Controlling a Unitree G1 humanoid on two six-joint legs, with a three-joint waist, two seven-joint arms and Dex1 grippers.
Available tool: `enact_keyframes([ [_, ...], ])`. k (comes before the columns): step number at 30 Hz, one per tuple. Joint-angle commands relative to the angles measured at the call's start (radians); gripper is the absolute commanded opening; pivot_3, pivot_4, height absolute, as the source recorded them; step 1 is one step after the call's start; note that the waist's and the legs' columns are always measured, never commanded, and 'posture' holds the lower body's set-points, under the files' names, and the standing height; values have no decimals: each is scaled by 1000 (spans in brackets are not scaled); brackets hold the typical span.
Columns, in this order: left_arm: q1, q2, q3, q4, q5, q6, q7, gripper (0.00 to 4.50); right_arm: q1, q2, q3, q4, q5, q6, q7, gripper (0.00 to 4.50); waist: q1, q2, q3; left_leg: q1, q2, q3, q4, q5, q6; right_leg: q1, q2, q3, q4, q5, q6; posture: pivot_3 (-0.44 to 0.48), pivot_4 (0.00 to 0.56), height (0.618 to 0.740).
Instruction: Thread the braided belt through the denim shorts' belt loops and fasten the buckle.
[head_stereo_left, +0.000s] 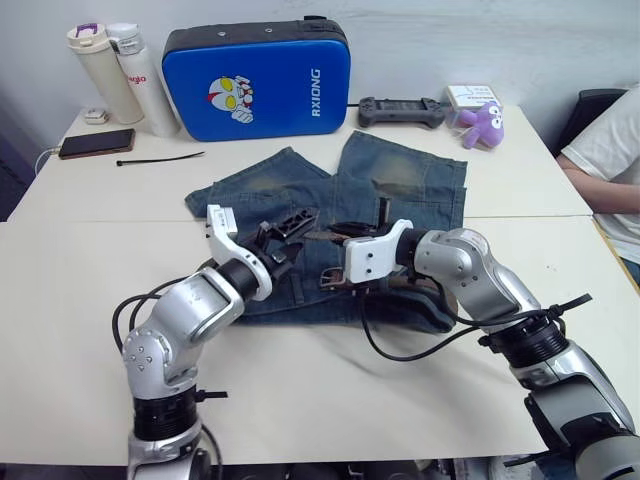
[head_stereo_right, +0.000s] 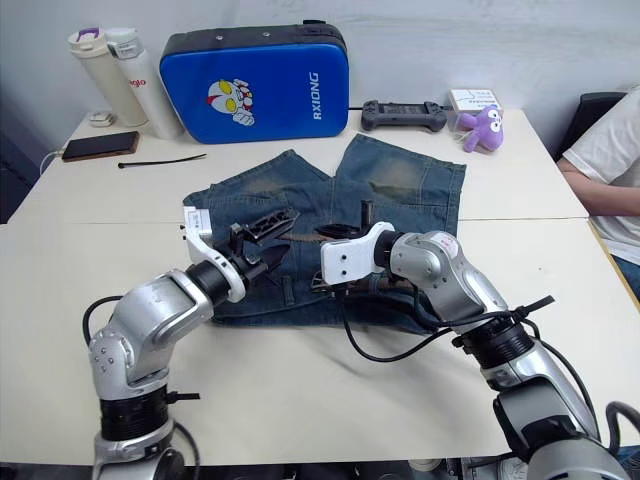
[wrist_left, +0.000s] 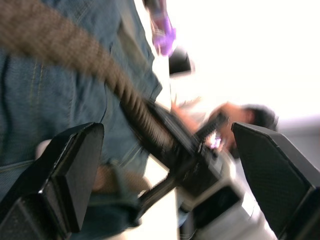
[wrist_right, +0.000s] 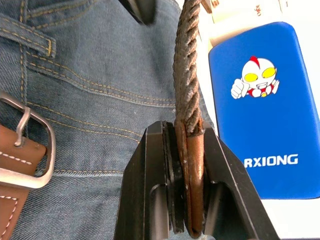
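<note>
between right gripper (wrist_right: 186, 150) fingers, braided belt (wrist_right: 187, 75)

At the far edge of the pale table (head_stereo_left: 90, 270) a blue padded case printed with a cartoon hero (head_stereo_left: 258, 80) stands upright, with two tall white bottles (head_stereo_left: 125, 72) just beside it, a dark phone (head_stereo_left: 96, 143) and a thin black cable tie (head_stereo_left: 160, 158) lying in front of them. On the case's other side lie a black handheld controller (head_stereo_left: 402, 112) and a purple plush toy (head_stereo_left: 483, 124) near a small white box (head_stereo_left: 470, 96). A person in a white shirt (head_stereo_left: 612, 170) sits at the table's right end.
</note>
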Motion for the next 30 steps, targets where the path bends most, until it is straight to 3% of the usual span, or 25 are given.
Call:
enact_keyframes([
  [1, -20, -38, 20, -17, -13, -61, 123, 4482, 6, -2, -39, -61, 16, 5, 10, 0, 0, 0, 0, 2, 0, 0, -1, 0, 0, 1, 0, 0, 0, 0, 0, 0, 150, 740],
  [3, -10, -35, 17, -12, -13, -63, 153, 4482, 11, 0, -40, -70, 16, 10, 15, 0, 1, 0, 0, 4, 0, 0, -2, 0, 0, 4, 1, 0, -2, 0, 0, 0, 150, 740],
  [6, 7, -47, 7, -18, -13, -54, 182, 3711, 21, 4, -48, -81, 21, 25, 21, 0, 1, 0, 0, 5, 1, 0, -3, 0, -1, 4, 1, 1, -3, 0, 0, 0, 150, 740],
  [12, -6, -34, 11, 57, -13, -31, 170, 1094, 30, 27, -60, -96, 49, 73, 28, 0, 2, 0, 0, 5, 1, 0, -3, 0, -1, 5, 1, 1, -4, 0, 0, 0, 150, 740],
  [14, -17, -37, 11, 76, -13, -31, 167, 541, 31, 33, -60, -103, 51, 88, 32, 0, 2, 0, 0, 5, 1, 0, -3, 0, -1, 5, 1, 1, -4, 0, 0, 0, 150, 740],
  [15, -20, -39, 12, 80, -13, -31, 167, 29, 31, 34, -59, -106, 49, 90, 34, 0, 2, 0, 0, 5, 1, 0, -4, 0, -1, 5, 2, 1, -4, 0, 0, 0, 150, 740],
  [17, -25, -25, 30, 86, -13, -27, 172, 29, 43, 44, -80, -128, 91, 137, 55, 0, 2, 0, 0, 5, 1, 0, -4, 0, -1, 5, 1, 1, -5, 0, 0, 0, 150, 740],
  [26, 7, 102, 144, 28, -13, 5, 87, 0, 100, -57, -186, -189, 293, 272, 232, 4188, 4, 0, 0, 6, 1, 0, -8, 0, -2, 5, 1, 1, -7, 0, 0, 0, 150, 740],
  [27, 18, 128, 155, 16, -13, 22, 48, 0, 110, -79, -191, -202, 335, 309, 282, 4435, 4, 0, 0, 6, 1, 0, -9, 0, -2, 5, 2, 1, -8, 0, 0, 0, 150, 740],
  [30, 87, 260, 149, -14, -13, 105, -38, 0, 128, -124, -208, -260, 472, 460, 400, 4435, 0, 1, 0, 6, 1, -1, -12, 0, -2, 5, 2, 0, -10, 0, 0, 0, 150, 740],
])
